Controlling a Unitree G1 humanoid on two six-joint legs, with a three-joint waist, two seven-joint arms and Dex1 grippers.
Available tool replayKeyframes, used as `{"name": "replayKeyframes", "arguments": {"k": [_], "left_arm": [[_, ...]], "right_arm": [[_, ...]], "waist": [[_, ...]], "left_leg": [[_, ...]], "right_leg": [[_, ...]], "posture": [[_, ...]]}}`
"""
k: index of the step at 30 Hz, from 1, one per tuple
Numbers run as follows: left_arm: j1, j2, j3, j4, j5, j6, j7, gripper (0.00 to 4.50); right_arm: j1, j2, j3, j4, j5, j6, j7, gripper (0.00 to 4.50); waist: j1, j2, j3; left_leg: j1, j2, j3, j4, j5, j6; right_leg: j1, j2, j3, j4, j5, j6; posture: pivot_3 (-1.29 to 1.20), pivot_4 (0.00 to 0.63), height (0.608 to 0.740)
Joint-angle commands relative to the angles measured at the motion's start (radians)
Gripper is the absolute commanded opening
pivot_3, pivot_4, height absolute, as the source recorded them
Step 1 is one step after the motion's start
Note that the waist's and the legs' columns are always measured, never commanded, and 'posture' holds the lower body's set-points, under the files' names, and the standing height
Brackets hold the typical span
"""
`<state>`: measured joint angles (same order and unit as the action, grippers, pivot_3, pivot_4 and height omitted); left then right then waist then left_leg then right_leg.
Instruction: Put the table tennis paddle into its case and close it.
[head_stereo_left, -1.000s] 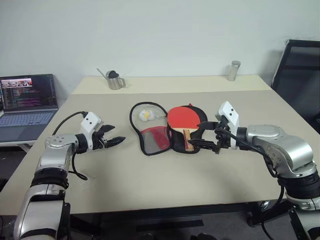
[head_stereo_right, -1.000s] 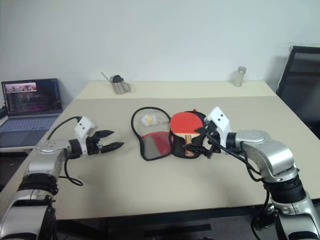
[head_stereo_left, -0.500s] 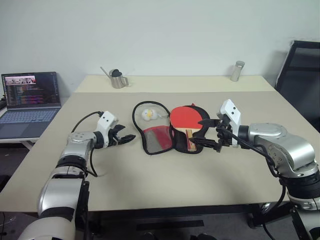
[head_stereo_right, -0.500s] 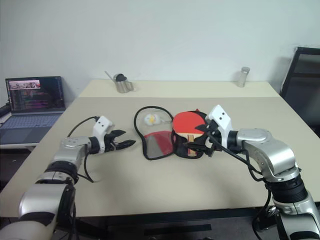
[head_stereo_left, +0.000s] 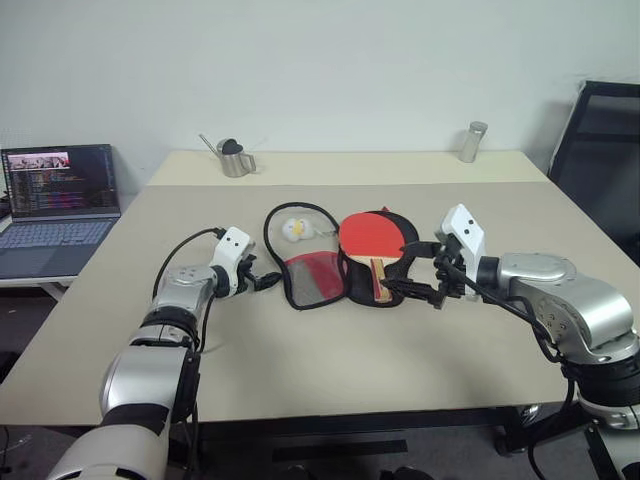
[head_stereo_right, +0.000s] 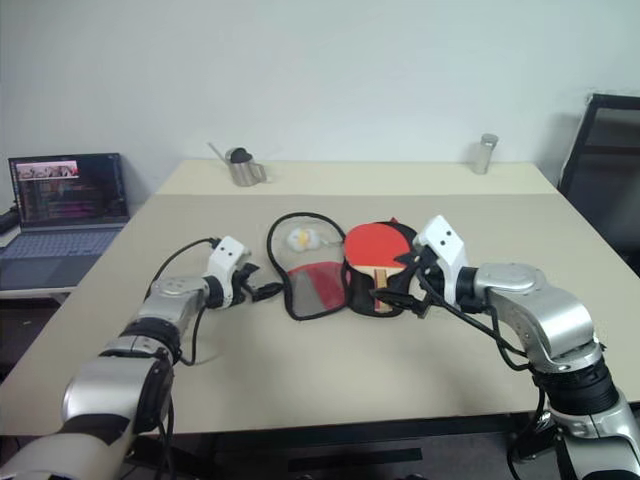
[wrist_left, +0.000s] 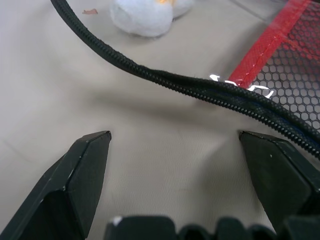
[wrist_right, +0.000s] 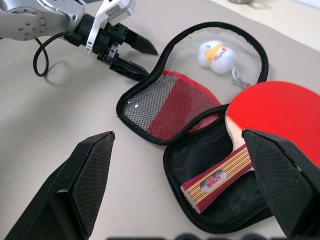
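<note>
Both claws are spread wide, and neither one holds anything. On the robot's left side, the left gripper (head_stereo_left: 268, 281) sits low over the table (head_stereo_left: 300, 370), right at the black zipper edge of the case (head_stereo_left: 310, 280). From the left wrist view, its two black fingers (wrist_left: 82, 170) stand far apart with the zipper cord running across just past their tips. I cannot tell if the fingers touch the cord.

On the other side, the right gripper (head_stereo_left: 408, 270) hangs just beside the open case, near the paddle handle, with its fingers (wrist_right: 90, 175) far apart too.

The case lies flat and unzipped in the middle of the table, folded open like a book. Its red flap with the mesh panel is on the left, and its black half is on the right. The table tennis paddle (head_stereo_left: 368, 238) rests on the black half with its round red face up. Its striped wooden handle points toward the robot. The round red part stops short of the far rim of the case.

A small white fluffy toy (head_stereo_left: 293, 229) lies inside the loop of the zipper. A metal jug (head_stereo_left: 234, 160) and a metal cup (head_stereo_left: 469, 141) stand at the far side of the table, well apart. A laptop (head_stereo_left: 58, 195) sits open off to the left
</note>
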<state>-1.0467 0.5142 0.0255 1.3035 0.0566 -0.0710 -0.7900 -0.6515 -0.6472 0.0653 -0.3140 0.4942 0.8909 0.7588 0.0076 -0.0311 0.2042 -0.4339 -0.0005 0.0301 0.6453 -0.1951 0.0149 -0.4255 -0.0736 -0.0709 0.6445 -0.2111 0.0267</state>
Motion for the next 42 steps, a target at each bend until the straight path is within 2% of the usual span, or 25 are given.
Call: {"name": "replayKeyframes", "arguments": {"k": [1,3,6,16,22,31,42], "left_arm": [[-0.033,-0.007,0.008,0.0,0.008,-0.005,0.042,4.47],[-0.038,-0.023,0.012,0.003,0.008,0.0,0.053,4.47],[-0.045,-0.048,0.019,0.003,0.001,-0.006,0.056,3.86],[-0.067,-0.098,0.019,0.01,0.009,0.007,0.06,0.13],[-0.11,-0.124,0.018,-0.002,0.006,-0.019,0.011,0.06],[-0.211,-0.164,0.0,-0.007,0.02,-0.084,-0.045,0.06],[-0.278,-0.311,-0.029,0.018,0.062,-0.084,-0.018,0.06]], "right_arm": [[0.003,-0.014,-0.042,-0.045,0.011,0.0,-0.014,4.5],[0.006,-0.011,-0.045,-0.048,0.008,0.001,-0.022,4.5],[0.007,-0.011,-0.044,-0.052,0.01,0.003,-0.028,4.5],[0.014,-0.019,-0.043,-0.073,0.011,0.01,-0.034,4.5],[0.035,-0.076,-0.056,-0.074,0.01,-0.011,0.014,4.5],[0.095,-0.236,-0.073,-0.025,-0.032,-0.103,0.125,4.5],[0.121,-0.254,-0.094,-0.025,-0.036,-0.101,0.12,4.5]], "waist": [[0.001,0.0,0.0],[0.001,0.0,0.0],[0.001,0.0,0.0],[0.002,0.0,0.0],[0.005,-0.001,0.0],[0.011,-0.001,0.0],[0.012,-0.002,0.001]], "left_leg": [[0.0,0.0,0.0,0.0,0.0,0.0],[0.0,0.0,0.0,0.0,0.0,0.0],[0.0,0.0,0.0,0.0,0.0,0.0],[0.0,0.0,0.0,0.0,0.0,0.0],[0.0,-0.001,0.0,0.0,0.0,0.0],[0.0,-0.001,0.001,0.0,0.0,0.0],[0.0,-0.001,0.001,0.0,0.0,0.0]], "right_leg": [[0.0,0.0,0.0,0.0,0.0,0.0],[0.0,0.0,0.0,0.0,0.0,0.0],[0.0,0.0,0.0,0.0,0.0,0.0],[0.0,0.0,0.0,0.0,0.0,0.0],[0.0,0.0,0.0,0.0,0.0,0.0],[0.0,0.0,0.001,-0.001,0.0,0.0],[0.0,0.0,0.001,-0.001,0.0,0.001]], "posture": [[0.0,0.15,0.74],[0.0,0.15,0.74],[0.0,0.15,0.74],[0.0,0.15,0.74],[0.0,0.15,0.74],[0.0,0.15,0.74],[0.0,0.15,0.74]]}}
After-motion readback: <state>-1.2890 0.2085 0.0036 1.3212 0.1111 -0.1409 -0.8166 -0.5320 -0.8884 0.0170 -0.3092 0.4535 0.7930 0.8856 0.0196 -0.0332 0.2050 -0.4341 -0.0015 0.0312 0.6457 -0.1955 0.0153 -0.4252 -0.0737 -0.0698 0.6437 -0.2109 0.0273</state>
